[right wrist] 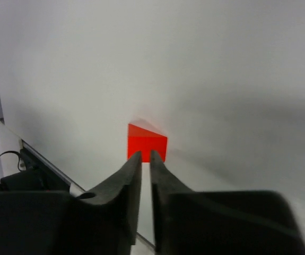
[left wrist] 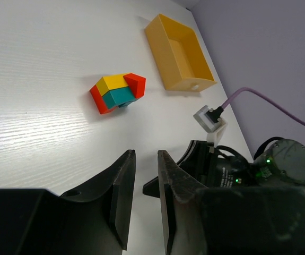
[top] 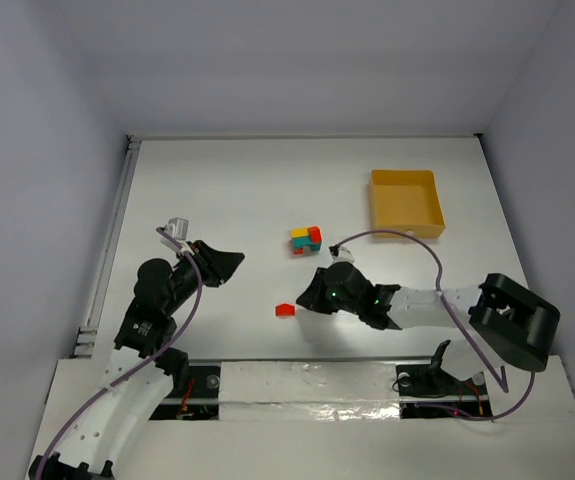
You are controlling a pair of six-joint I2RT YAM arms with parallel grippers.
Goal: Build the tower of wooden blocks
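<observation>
The wood block tower (top: 305, 240) is a small cluster of red, yellow, teal and orange blocks at mid-table, also seen in the left wrist view (left wrist: 118, 93). A loose red wedge (top: 285, 310) lies nearer the arms; in the right wrist view the wedge (right wrist: 147, 142) sits just past my fingertips. My right gripper (right wrist: 145, 154) is low over the table, its jaws a narrow gap apart with nothing between them, and it reaches left toward the wedge (top: 305, 298). My left gripper (left wrist: 146, 155) hovers nearly closed and empty at the left (top: 229, 262), pointing toward the cluster.
A yellow-orange tray (top: 405, 203) with a raised rim stands at the back right, also in the left wrist view (left wrist: 179, 53). The right arm's wrist and purple cable (left wrist: 237, 170) lie close to the right of my left fingers. The table's near edge (right wrist: 46, 159) runs a little way in front of the wedge.
</observation>
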